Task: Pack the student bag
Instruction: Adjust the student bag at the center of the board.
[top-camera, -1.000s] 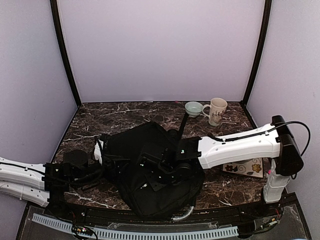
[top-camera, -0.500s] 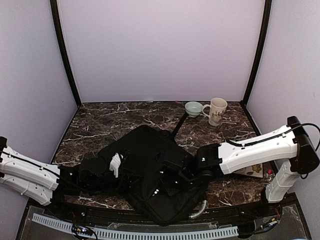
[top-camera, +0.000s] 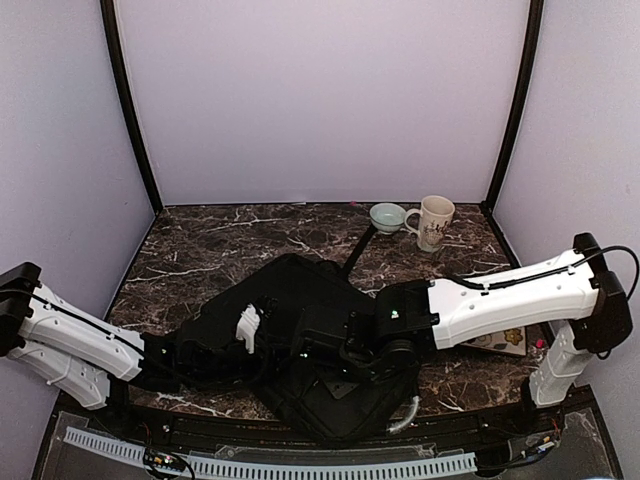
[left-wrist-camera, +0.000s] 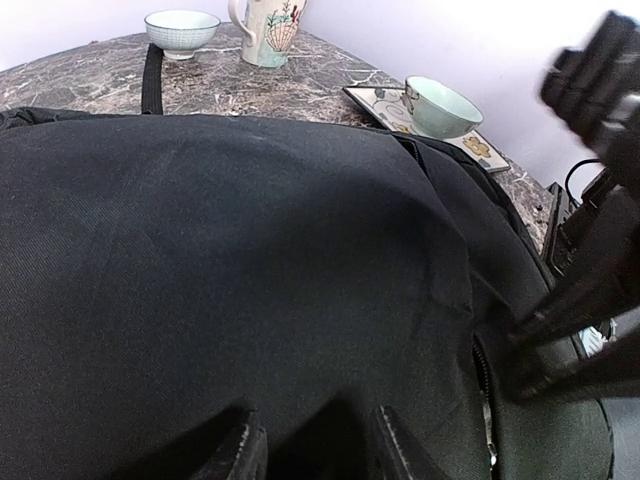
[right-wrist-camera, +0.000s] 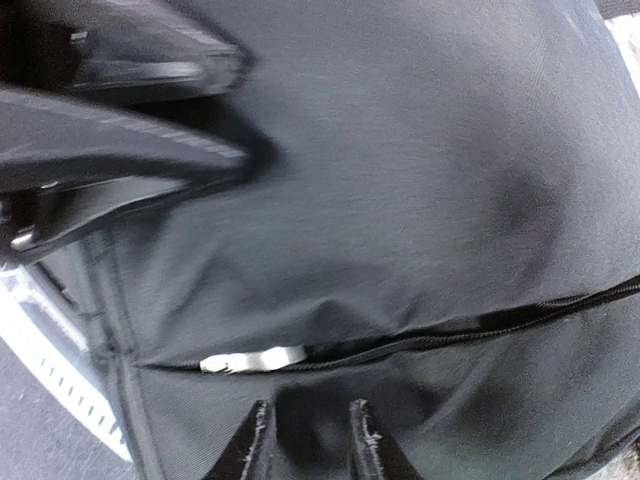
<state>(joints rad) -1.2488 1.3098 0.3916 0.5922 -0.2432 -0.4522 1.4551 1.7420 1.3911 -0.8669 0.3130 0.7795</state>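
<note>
**Student bag (top-camera: 300, 290) flat on worktop (top-camera: 220, 240), centre-front**

Lies skewed on dark marble worktop, near corner reaching front edge. Black fabric, biggest item in view. Strap (top-camera: 358, 248) trailing off far side toward small bowl (top-camera: 388, 216). Mug (top-camera: 433, 221) just right of bowl. Both at back of worktop, apart from bag body.

Left fingers (left-wrist-camera: 235, 455) low on bag's left part, tips down against fabric. Narrow gap, dark fold of cloth between tips. Cannot tell whether clamped on that fold or only resting on it. Left wrist view nearly all black cloth, zipper line (left-wrist-camera: 486, 400) running down at right side.

Right fingers (right-wrist-camera: 252, 445) over bag's middle, coming in from right across it, near left fingers but apart from them. Tips close together with small gap, set right at zipper seam. White zipper pull (right-wrist-camera: 250, 358) just above tips, lying along seam. Contact with pull not clear, grip not readable: cannot tell if pinching fabric or loose.

Patterned flat tile (top-camera: 497, 338) on worktop at right, partly hidden under right arm (top-camera: 500, 295). Pale cup (left-wrist-camera: 440, 105) sitting on it in left wrist view, just beside bag's right edge.
</note>
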